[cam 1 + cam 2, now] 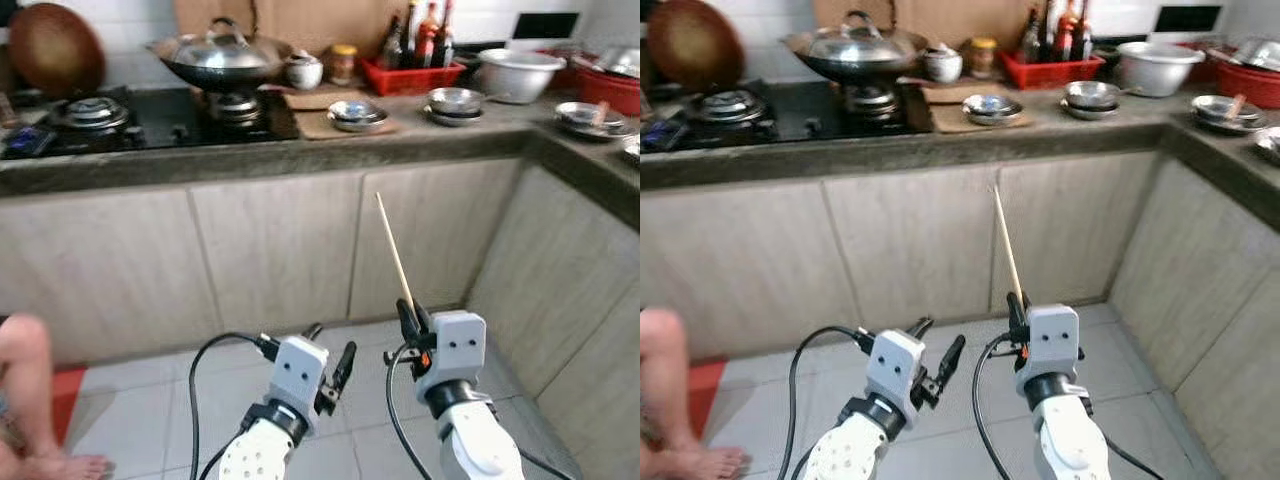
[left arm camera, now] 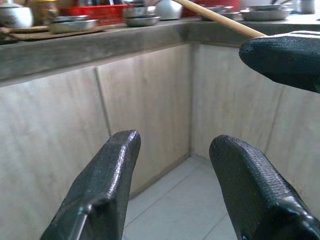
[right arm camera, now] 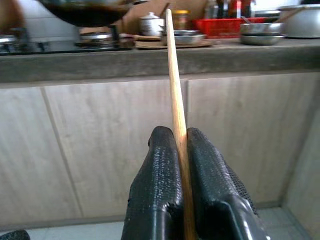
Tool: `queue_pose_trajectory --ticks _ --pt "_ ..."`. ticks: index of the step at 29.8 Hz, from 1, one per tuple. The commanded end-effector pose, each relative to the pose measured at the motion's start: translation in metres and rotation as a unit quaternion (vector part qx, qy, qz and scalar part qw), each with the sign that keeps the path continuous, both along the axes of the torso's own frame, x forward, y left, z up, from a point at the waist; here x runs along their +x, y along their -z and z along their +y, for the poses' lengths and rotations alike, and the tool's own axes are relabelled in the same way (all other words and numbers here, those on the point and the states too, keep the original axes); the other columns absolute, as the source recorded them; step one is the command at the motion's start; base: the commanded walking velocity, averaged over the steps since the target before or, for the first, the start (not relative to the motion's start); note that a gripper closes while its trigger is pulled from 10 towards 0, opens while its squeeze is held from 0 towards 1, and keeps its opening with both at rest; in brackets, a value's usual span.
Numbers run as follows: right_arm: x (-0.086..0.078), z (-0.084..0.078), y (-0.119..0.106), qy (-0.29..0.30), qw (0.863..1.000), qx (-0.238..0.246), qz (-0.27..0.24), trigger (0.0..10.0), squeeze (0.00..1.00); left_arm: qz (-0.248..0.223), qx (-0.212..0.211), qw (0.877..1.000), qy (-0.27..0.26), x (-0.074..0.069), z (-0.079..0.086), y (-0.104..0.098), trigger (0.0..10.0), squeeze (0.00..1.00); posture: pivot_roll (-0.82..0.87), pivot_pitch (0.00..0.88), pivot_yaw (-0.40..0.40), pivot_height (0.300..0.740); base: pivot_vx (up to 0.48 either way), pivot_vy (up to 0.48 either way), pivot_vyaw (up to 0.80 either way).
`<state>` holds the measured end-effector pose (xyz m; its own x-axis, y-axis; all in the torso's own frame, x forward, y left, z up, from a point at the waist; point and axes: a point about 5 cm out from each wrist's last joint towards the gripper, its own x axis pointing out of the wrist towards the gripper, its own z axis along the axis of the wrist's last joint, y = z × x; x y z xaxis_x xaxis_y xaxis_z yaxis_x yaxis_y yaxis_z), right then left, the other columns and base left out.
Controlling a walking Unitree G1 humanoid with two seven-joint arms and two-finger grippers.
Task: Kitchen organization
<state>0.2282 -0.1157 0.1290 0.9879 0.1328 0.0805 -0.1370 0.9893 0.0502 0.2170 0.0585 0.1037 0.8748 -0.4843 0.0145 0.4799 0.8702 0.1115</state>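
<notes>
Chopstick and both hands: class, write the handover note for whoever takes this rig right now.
Right hand: shut on one wooden chopstick, tip pointing up toward the counter.
Left hand: open, holding nothing, low beside the right one, facing the cabinet doors.
Done: chopstick is picked up.
Left: put it away, perhaps near the red tray; steel bowls and the wok sit untouched.

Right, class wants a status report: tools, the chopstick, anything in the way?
Right tool shut on chopstick, tip angled up toward counter. Left tool open, empty. Person's leg at left, apart from both.
</notes>
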Motion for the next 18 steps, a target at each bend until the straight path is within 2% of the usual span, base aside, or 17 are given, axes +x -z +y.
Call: queue_pose_trajectory --ticks 1,18 --pt "0.0009 0.001 -0.0018 0.001 1.0 -0.001 -0.004 10.0 0.0 -0.001 0.004 1.0 -0.003 0.0006 0.0017 -0.0005 10.0 0.0 -0.01 0.0 -0.025 0.74 0.319 0.0 -0.8" --pt "0.0027 0.0013 -0.0019 0.006 1.0 0.001 -0.004 10.0 0.0 -0.001 0.006 1.0 -0.005 0.0023 0.0023 -0.0012 10.0 0.0 0.0 0.0 -0.028 0.74 0.328 0.0 -0.8"
